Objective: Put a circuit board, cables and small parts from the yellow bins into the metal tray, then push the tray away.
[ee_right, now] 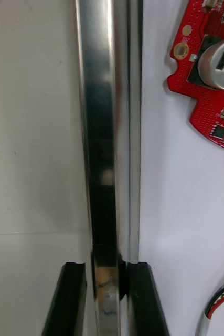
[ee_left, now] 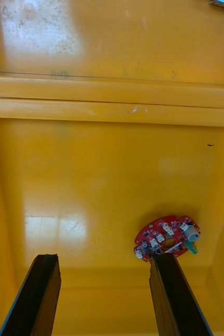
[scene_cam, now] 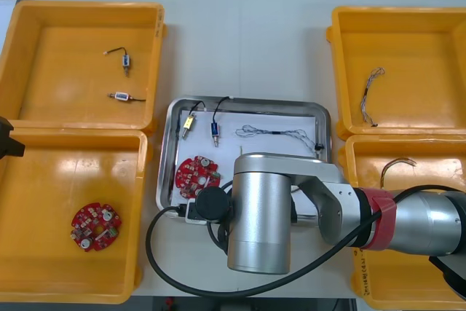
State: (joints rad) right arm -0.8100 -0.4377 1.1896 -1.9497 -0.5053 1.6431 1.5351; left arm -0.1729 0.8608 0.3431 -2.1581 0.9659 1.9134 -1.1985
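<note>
With the right gripper pinched on the near rim of the metal tray, mid-table, seems time to push. Inside already: a circuit board, cables, small metal parts. Next, push straight and slow, away. Left gripper wide apart, parked over a yellow bin.

right arm silver | red ring | black cable | right pincer black

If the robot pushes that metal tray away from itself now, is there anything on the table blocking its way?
Nothing visible does. The right gripper pinches the metal tray by its near rim; past its far rim the table lies bare between the far left bin and far right bin. The left gripper hangs open over the near left bin.
</note>
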